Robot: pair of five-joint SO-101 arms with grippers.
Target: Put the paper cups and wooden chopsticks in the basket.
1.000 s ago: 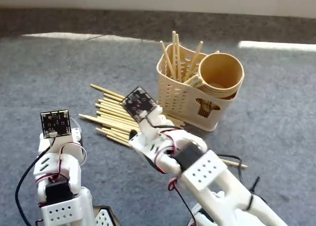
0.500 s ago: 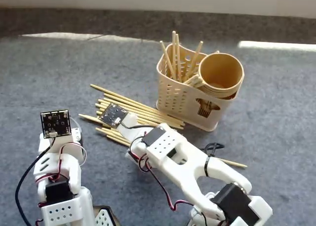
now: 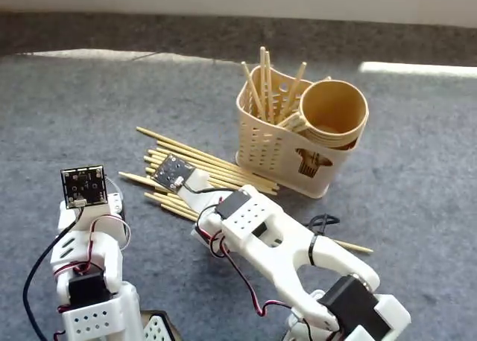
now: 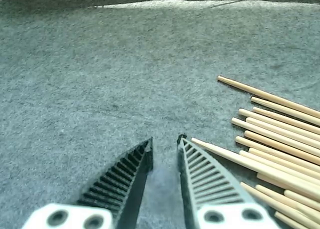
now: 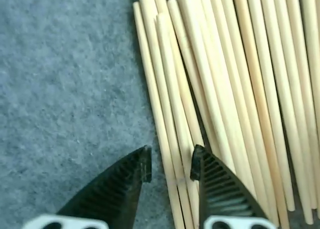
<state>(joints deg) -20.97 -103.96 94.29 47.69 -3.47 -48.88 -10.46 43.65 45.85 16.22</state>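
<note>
Right gripper [image 5: 170, 164] above the chopsticks [image 5: 235, 89]
Its jaws stood parted (holding nothing), the pile's outermost stick lying between them.

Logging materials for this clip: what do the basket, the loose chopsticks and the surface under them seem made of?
The basket: likely matte cream plastic, with moulded slots in its walls. The chopsticks: pale bare wood or bamboo, faint lengthwise grain, no gloss. The surface: grey felt or short-pile carpet, fuzzy texture.
</note>
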